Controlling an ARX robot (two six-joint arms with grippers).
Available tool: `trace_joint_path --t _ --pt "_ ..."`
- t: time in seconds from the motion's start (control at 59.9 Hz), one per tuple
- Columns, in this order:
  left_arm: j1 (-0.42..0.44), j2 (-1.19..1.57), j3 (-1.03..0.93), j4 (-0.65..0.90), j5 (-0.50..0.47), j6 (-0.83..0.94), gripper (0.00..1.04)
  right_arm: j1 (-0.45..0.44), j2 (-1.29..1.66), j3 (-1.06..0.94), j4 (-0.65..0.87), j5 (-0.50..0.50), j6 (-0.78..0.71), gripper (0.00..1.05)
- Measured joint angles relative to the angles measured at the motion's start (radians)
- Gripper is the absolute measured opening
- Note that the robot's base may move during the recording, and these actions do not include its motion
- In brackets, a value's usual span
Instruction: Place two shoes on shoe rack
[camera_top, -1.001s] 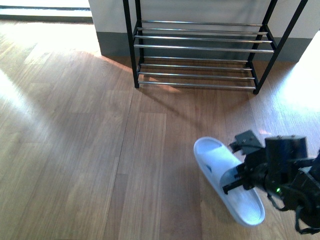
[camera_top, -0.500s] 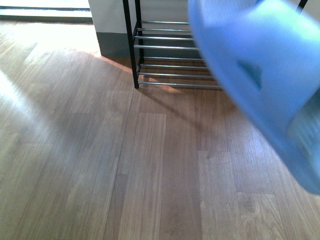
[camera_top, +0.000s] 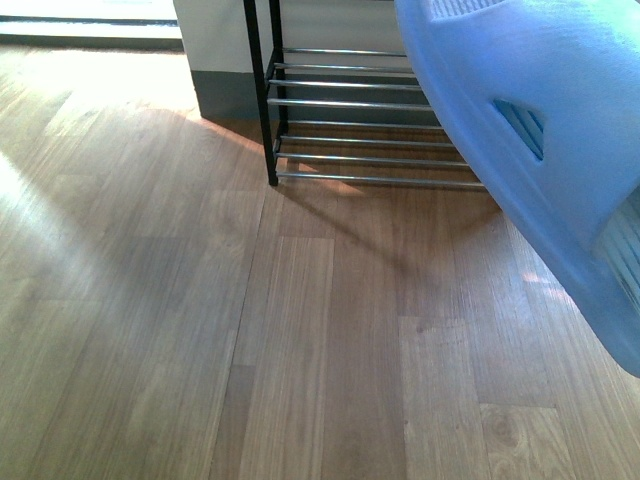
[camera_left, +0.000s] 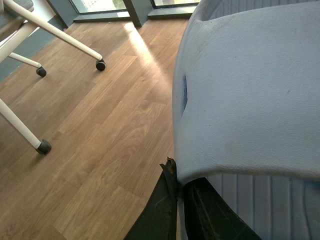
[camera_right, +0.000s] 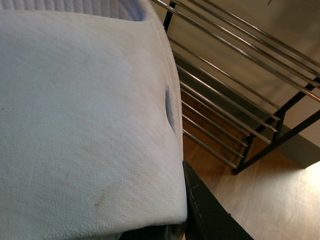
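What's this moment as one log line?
left gripper: grips blue sandal | right gripper: grips other sandal, before shoe rack | stage: neither racked yet

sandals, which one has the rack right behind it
The right sandal, in the right claw: shoe rack rods run close behind it. The left sandal, in the left claw, has only floor and chair legs behind.

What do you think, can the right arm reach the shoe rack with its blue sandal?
Probably yes. The right gripper holds the blue sandal up, and the rods of the shoe rack lie just beyond it, with nothing showing in between.
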Motion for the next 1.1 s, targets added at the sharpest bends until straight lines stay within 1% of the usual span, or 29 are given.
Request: trace_joint_path --t 1.101 --pt "0.000 0.000 0.000 0.000 0.000 0.000 0.02 0.000 0.000 0.003 0.000 0.000 0.000 0.01"
